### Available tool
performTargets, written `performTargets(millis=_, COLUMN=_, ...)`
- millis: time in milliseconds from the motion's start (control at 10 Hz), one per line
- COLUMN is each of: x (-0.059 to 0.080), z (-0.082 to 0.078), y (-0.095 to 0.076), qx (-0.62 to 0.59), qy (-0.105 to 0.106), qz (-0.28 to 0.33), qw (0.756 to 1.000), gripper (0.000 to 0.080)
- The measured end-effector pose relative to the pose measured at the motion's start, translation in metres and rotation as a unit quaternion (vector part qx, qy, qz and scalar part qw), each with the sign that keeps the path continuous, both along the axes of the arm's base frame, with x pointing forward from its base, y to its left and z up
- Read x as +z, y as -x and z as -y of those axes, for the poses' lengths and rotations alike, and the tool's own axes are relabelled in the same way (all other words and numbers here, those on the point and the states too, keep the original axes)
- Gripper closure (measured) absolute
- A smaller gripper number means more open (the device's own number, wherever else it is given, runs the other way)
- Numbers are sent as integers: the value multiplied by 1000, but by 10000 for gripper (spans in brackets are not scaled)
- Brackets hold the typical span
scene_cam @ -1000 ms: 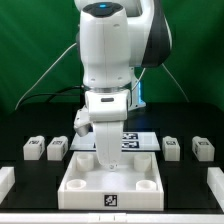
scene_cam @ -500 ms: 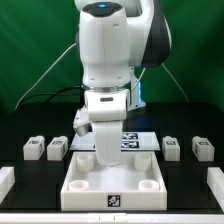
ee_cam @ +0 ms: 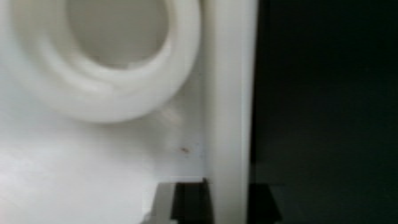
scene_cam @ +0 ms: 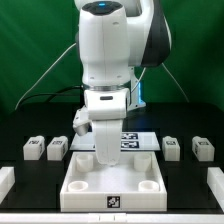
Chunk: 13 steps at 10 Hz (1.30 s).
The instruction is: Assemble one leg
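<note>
A green curtain (scene_cam: 30,50) hangs behind a black table (scene_cam: 30,192), and in the exterior view the white arm (scene_cam: 105,50) stands over the middle of it. Its gripper (scene_cam: 107,153) reaches down to the far rim of the big white tray (scene_cam: 90,200), near the rim's middle. The jaws are pinched on that rim. The task's part, a leg (scene_cam: 57,148), lies on the table at about ten o'clock from the tray, with a second leg (scene_cam: 35,148) just beside it further out. Two more legs (scene_cam: 171,146) (scene_cam: 203,148) lie at about two o'clock. The marker board (scene_cam: 138,141) lies flat behind the tray at twelve o'clock. In the wrist view the tray (ee_cam: 107,170) fills most of the picture from very close. It shows one round socket (ee_cam: 107,50), a raised wall (ee_cam: 228,100) and the dark table (ee_cam: 329,100) beyond. The finger tips show at the bottom there, one on each side of the wall. By my reading the job has barely begun. All four legs lie loose, none is lifted and the visible sockets look empty. Picking up a leg and seating it is all yet to do.
</note>
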State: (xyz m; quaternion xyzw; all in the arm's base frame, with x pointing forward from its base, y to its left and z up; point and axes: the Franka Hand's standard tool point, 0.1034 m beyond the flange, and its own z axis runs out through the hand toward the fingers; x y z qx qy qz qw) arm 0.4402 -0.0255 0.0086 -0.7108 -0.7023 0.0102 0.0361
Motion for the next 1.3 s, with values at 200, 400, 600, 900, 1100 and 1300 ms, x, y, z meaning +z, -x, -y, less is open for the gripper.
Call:
performTargets(millis=200, x=0, z=0, y=0, qx=0, qy=0, qz=0, qw=1000, gripper=735)
performTargets(millis=400, x=2, z=-22, y=-17, qx=-6, qy=-5, qz=9, qw=1000, gripper=736)
performTargets(millis=600, x=2, z=-55, y=-42, qx=-11, qy=-16, qz=16, qw=1000, gripper=736)
performTargets(millis=900, x=-1, z=-81, y=-56, qx=-9, qy=-23, qz=4, qw=1000, gripper=736)
performTargets(millis=1100, x=-1, z=-84, y=-56, qx=-6, qy=-25, qz=4, qw=1000, gripper=735)
performTargets(millis=1300, x=-1, z=-87, y=-56, qx=-7, qy=-26, qz=3, qw=1000, gripper=735)
